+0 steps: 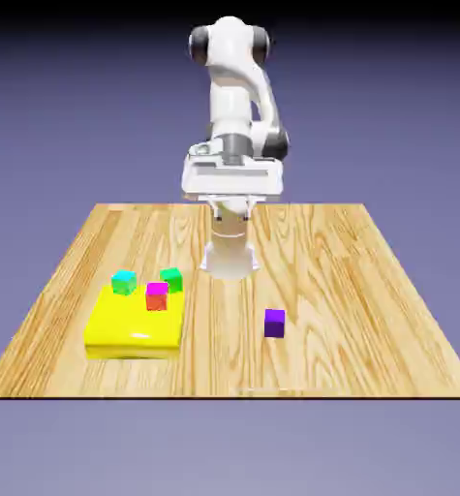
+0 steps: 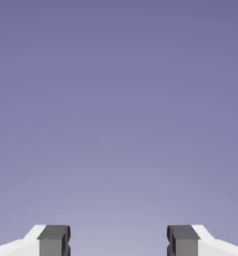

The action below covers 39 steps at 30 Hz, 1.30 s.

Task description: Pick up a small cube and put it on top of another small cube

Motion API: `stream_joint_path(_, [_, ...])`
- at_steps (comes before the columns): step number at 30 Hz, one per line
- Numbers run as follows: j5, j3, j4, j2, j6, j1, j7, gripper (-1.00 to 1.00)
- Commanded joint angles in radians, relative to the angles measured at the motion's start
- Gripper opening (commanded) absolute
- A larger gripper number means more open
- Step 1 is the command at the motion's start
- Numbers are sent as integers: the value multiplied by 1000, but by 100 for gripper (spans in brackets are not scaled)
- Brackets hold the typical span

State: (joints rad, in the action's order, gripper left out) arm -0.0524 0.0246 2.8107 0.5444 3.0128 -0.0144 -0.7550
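In the exterior view, you see the whole scene: the small purple cube (image 1: 275,324) sits by itself on the wooden table (image 1: 340,291), toward the exterior view's right. The hand view does not give you this cube; it gives only the blue-violet backdrop (image 2: 119,110) and the two finger tips at the bottom edge. There you can read the gripper (image 2: 119,241) well: its fingers stand spread wide, and between them you see only backdrop, so it pinches nothing. In the exterior view the same gripper hangs in front of the robot's base (image 1: 230,260), above the table, and its tips look small.

Only the exterior view shows you the yellow slab (image 1: 135,334), at the exterior view's left. Near its far side you find the teal cube (image 1: 124,283) and the green cube (image 1: 171,280), and a cube with red front and magenta top (image 1: 157,297) appears nearer to you.
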Motion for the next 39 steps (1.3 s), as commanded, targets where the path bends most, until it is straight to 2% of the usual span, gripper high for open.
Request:
stream_joint_path(1, [-44, 20, 1, -21, -20, -22, -12, 0])
stream_joint_path(31, [-1340, 628, 18, -653, -619, -675, -358, 0])
stream_joint_path(39, [-1442, 423, -22, -733, -621, -421, -285, 0])
